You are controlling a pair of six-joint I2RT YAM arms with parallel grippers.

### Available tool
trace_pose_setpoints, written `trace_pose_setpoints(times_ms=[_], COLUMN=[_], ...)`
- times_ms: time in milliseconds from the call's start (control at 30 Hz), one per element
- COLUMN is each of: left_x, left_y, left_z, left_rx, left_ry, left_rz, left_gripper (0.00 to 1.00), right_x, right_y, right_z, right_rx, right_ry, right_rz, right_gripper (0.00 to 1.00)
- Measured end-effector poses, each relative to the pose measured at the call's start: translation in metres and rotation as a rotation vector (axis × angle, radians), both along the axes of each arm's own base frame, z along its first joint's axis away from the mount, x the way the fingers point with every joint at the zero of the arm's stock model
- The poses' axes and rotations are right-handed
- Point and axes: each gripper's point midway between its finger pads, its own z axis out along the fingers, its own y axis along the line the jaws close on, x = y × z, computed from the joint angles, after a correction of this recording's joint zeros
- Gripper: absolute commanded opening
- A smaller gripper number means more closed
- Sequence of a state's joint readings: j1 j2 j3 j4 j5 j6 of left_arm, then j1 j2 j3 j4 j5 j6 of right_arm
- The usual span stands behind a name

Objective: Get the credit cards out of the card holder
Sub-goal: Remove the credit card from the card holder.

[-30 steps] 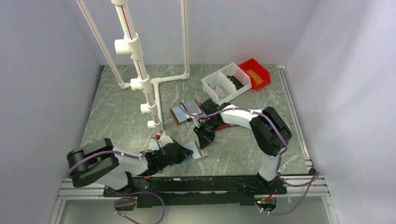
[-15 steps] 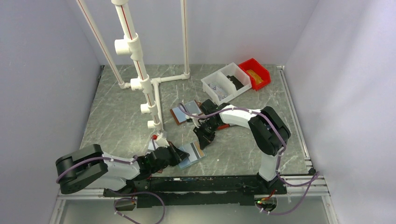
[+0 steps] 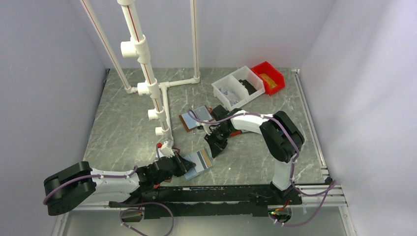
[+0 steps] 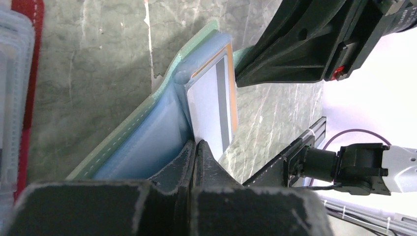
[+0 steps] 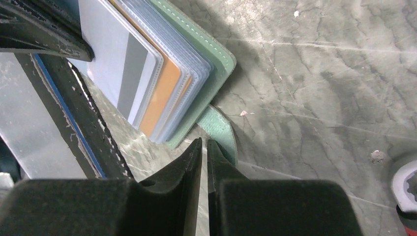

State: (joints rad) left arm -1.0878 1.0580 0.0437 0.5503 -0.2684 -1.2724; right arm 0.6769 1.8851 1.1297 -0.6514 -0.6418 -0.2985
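Bright, diffuse overhead light. Soft shadows on table (image 3: 128,123). Left wrist view washed out at right; near fingers (image 4: 98,206) blurred.

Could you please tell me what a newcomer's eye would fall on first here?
Low in the overhead view, the mint-edged card holder is pinched by the left gripper, with the right gripper at its far corner. Up close, a grey-striped card and an orange card show in its clear sleeves. A white pipe frame stands behind.

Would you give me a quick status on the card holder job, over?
Left gripper shut on card holder. Right gripper barely open, empty, beside holder's corner. Credit cards not yet out. Nothing blocking.
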Motion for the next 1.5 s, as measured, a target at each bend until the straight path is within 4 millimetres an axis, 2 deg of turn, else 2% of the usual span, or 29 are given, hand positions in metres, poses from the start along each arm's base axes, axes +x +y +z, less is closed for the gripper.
trace_pose_setpoints(times_ms=[133,233,300,467,533,633,800,1133,1300,1500], left_x=[-0.001,0.0,0.0,0.002,0.001,0.001,0.0,-0.006,-0.011,-0.015], left_y=[0.0,-0.003,-0.009,-0.031,-0.038,-0.047,-0.057,-0.067,-0.065,-0.06], left_z=[0.001,0.003,0.006,0.014,0.014,0.013,0.016,0.022,0.017,0.015], left_rx=[0.02,0.06,0.09,0.158,0.184,0.209,0.228,0.2,0.198,0.193], left_ry=[-0.031,-0.084,-0.124,-0.215,-0.243,-0.278,-0.33,-0.393,-0.392,-0.395], left_rz=[-0.026,-0.075,-0.121,-0.245,-0.298,-0.357,-0.43,-0.491,-0.508,-0.511], left_gripper=[0.0,0.0,0.0,0.0,0.0,0.0,0.0,0.0,0.0,0.0], right_x=[-0.001,0.002,0.006,0.015,0.013,0.007,-0.001,-0.014,-0.019,-0.024], right_y=[-0.004,-0.011,-0.015,-0.018,-0.017,-0.016,-0.018,-0.018,-0.016,-0.016], right_z=[0.003,0.012,0.023,0.065,0.078,0.087,0.082,0.067,0.059,0.054], right_rx=[0.025,0.072,0.114,0.255,0.299,0.342,0.355,0.341,0.328,0.315], right_ry=[0.012,0.031,0.028,-0.063,-0.098,-0.129,-0.124,-0.087,-0.066,-0.055], right_rz=[0.026,0.027,0.023,0.045,0.072,0.114,0.162,0.235,0.26,0.278], right_gripper=[0.15,0.21,0.28,0.45,0.5,0.52,0.54,0.53,0.46,0.46])
